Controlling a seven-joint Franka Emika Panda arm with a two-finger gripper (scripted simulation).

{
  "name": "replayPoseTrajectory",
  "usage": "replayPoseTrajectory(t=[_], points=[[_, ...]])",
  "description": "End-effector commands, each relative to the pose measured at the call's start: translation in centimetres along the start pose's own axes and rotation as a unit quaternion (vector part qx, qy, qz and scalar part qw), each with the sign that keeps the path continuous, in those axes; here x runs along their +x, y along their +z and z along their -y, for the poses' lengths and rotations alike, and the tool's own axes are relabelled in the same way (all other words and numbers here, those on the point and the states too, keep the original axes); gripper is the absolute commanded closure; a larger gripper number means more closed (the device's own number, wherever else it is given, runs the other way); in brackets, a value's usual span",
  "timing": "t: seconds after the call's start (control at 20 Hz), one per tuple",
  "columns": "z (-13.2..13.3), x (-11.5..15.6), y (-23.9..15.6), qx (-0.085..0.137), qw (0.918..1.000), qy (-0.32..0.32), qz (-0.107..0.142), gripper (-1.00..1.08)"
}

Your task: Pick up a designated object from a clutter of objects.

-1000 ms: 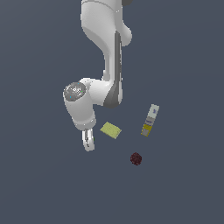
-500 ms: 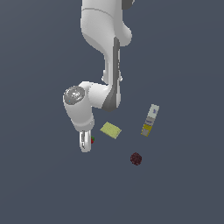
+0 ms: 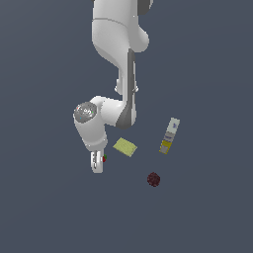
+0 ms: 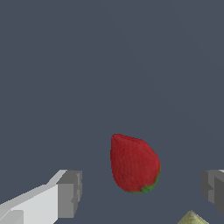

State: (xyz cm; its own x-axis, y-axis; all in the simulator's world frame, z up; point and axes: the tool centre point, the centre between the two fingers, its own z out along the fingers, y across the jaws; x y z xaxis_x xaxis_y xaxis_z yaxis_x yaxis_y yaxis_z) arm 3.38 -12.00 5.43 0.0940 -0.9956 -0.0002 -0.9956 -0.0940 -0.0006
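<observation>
- One small bright red strawberry lies between the white gripper's spread grey fingertips, touching neither
- Long white-and-yellow box: label unreadable

The strawberry is bright red with a green rim. The ball is dark maroon. The flat rectangle is pale yellow-green. The long box is white and yellow. The arm is white, its fingertips grey; the ground is slate blue-grey.
</observation>
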Motion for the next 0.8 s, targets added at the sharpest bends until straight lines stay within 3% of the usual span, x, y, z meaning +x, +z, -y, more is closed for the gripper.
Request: replayPoseTrajectory(t=[0.0,0.4,0.45,0.75], points=[[-0.1,0.0,1.3,0.000,1.0000,0.001,0.000,-0.92],[0.0,0.0,3.2,0.000,1.0000,0.002,0.000,-0.92],[0.0,0.0,3.2,0.000,1.0000,0.002,0.000,1.08],[0.0,0.0,3.2,0.000,1.0000,0.002,0.000,1.08]])
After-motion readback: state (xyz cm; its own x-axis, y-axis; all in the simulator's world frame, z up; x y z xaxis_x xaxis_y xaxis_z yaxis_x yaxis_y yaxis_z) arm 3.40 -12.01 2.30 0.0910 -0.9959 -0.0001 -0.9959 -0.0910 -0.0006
